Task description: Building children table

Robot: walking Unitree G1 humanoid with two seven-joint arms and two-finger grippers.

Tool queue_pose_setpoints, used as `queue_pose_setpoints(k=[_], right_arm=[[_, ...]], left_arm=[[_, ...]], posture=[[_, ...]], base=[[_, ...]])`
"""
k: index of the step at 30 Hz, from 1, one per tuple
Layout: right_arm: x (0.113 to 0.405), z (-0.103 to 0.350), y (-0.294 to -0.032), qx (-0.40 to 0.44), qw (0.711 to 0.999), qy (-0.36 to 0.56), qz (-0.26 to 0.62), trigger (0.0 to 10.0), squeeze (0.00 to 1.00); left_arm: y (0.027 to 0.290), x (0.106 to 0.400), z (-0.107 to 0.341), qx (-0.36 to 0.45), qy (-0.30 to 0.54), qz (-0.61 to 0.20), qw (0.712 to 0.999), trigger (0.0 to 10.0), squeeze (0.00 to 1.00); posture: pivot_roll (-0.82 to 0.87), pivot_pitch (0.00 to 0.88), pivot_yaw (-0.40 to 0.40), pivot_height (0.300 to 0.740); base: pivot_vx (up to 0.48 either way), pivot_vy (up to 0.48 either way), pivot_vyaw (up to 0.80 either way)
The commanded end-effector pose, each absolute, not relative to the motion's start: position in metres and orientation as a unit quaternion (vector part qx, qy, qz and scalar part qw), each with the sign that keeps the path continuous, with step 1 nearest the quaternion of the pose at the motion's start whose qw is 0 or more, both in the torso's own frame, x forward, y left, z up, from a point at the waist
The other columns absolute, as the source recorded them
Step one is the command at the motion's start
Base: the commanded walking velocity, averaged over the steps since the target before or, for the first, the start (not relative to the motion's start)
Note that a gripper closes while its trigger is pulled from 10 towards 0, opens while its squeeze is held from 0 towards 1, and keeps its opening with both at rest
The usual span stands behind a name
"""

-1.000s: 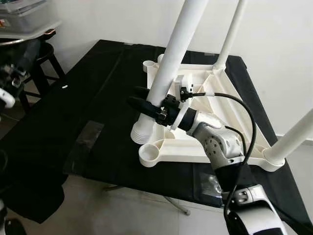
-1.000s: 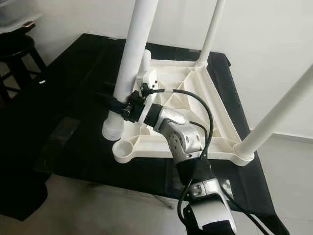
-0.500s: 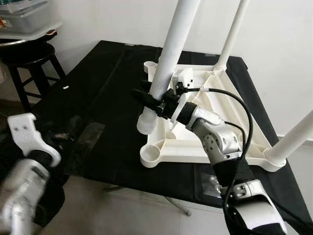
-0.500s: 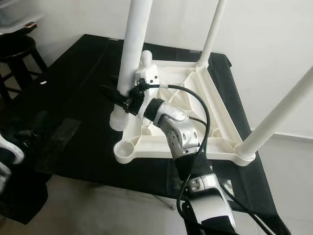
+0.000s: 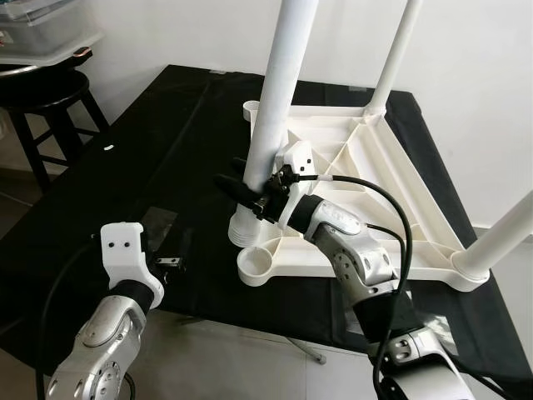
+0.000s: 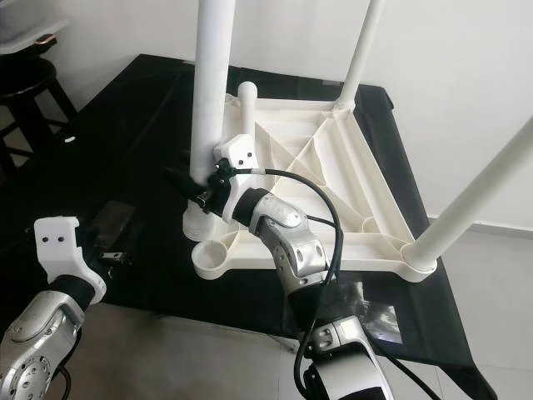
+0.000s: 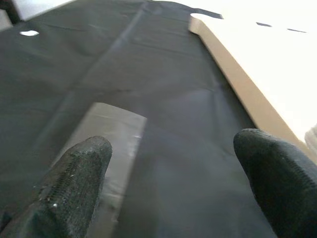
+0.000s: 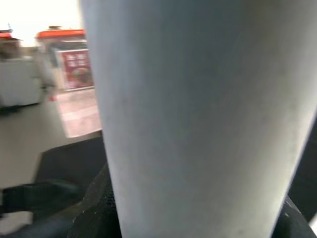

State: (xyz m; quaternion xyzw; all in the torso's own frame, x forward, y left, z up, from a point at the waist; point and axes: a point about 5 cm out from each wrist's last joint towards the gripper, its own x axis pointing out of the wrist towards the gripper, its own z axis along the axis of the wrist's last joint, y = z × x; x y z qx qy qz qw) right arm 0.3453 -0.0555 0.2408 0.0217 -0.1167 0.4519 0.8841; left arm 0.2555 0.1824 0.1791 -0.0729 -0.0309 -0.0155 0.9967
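An upturned white tabletop (image 5: 391, 179) lies on a table draped in black cloth (image 5: 150, 158). White legs stand in its far right corner (image 5: 405, 50) and its near right corner (image 5: 504, 237). My right gripper (image 5: 243, 187) is shut on a third white leg (image 5: 279, 92), which stands almost upright. The leg's ribbed lower end (image 5: 245, 227) is held in the air at the tabletop's left edge, beside the empty near left socket (image 5: 257, 264). The leg (image 8: 208, 109) fills the right wrist view. My left gripper (image 7: 173, 158) hovers open over the cloth, left of the tabletop edge (image 7: 237, 79).
A grey tape patch (image 5: 155, 223) sits on the cloth near the left gripper. A black stool (image 5: 52, 90) and a plastic storage box (image 5: 42, 25) stand at the back left. A clear bag (image 6: 375, 312) lies near the table's front edge. White wall behind.
The right gripper has swung the leg from a lean to nearly upright, with its lower end shifting slightly. My left arm has come down into view at the lower left and reached toward the table.
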Motion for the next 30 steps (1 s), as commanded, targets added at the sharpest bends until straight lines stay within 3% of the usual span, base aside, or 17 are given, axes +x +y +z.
queue_pose_setpoints(k=[1,15,23,28,30], right_arm=[[0.345,0.244,-0.058,0.02,0.889,-0.128,0.44,10.0,0.0],[0.349,0.248,-0.06,0.028,0.902,-0.128,0.412,10.0,0.0],[0.349,0.252,-0.062,0.017,0.896,-0.136,0.423,10.0,0.0],[0.345,0.256,-0.059,-0.006,0.874,-0.152,0.462,10.0,0.0],[0.337,0.256,-0.058,-0.032,0.843,-0.157,0.514,10.0,0.0]], left_arm=[[0.189,0.255,0.177,-0.07,-0.033,0.005,0.997,10.0,0.0],[0.177,0.252,0.174,-0.045,-0.048,-0.008,0.998,10.0,0.0],[0.172,0.249,0.167,-0.044,-0.042,-0.007,0.998,10.0,0.0],[0.17,0.242,0.158,-0.044,-0.026,0.001,0.999,10.0,0.0],[0.174,0.237,0.153,-0.037,-0.014,0.02,0.999,10.0,0.0]], posture=[[-0.03,0.144,-0.06,0.74],[-0.03,0.134,-0.065,0.74],[-0.03,0.131,-0.073,0.74],[-0.02,0.133,-0.067,0.74],[0.0,0.144,-0.067,0.74]], base=[[0.0,0.48,0.0],[0.0,0.069,0.0],[0.0,0.0,-0.71],[0.0,0.0,-0.16],[0.0,0.0,0.0]])
